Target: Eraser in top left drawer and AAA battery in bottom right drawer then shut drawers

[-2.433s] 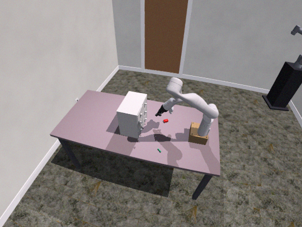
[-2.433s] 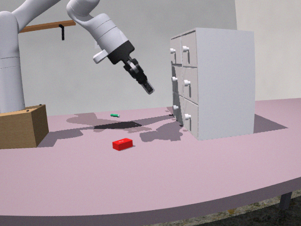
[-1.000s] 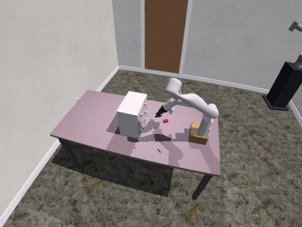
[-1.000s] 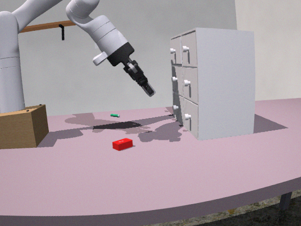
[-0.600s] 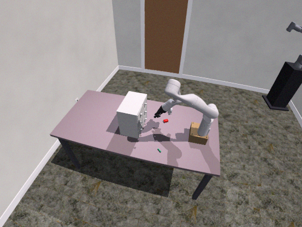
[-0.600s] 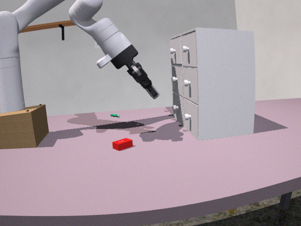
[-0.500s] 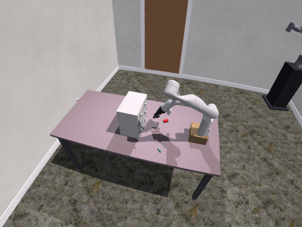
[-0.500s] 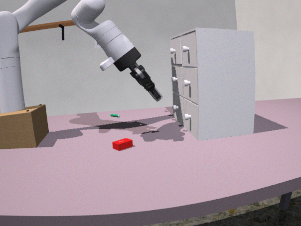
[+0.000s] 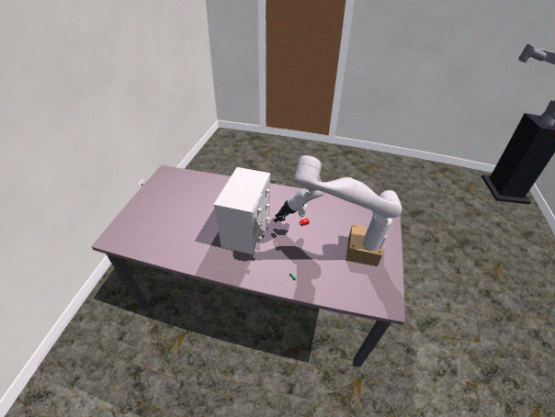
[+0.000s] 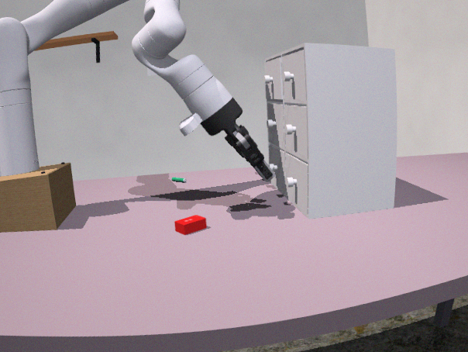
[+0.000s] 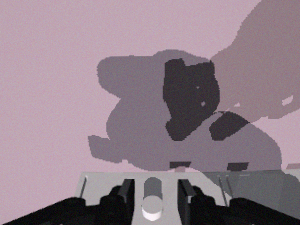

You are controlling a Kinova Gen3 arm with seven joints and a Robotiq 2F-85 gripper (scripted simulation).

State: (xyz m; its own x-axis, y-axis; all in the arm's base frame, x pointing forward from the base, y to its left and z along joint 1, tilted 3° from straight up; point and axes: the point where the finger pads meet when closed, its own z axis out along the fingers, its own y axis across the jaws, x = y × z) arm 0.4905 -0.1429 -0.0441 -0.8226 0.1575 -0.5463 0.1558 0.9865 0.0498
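Note:
The white chest (image 9: 243, 208) (image 10: 333, 128) stands on the pink table with its drawers all flush, fronts facing the arm. My gripper (image 10: 267, 174) (image 9: 277, 219) is partly open, tilted down at the bottom row. Its fingertips are lined up just short of the white knob (image 10: 273, 167) (image 11: 153, 206) of the bottom drawer in the column nearer to the exterior camera, without clamping it. The red eraser (image 10: 190, 224) (image 9: 304, 222) lies on the table in front of the chest. The green AAA battery (image 10: 178, 180) (image 9: 292, 276) lies farther off, near the table's front edge in the top view.
The arm's wooden base block (image 9: 365, 244) (image 10: 35, 198) stands at the table's right side. A neighbouring knob (image 10: 291, 181) of the other bottom drawer sits close beside the fingers. A black pedestal (image 9: 521, 158) stands on the floor far off.

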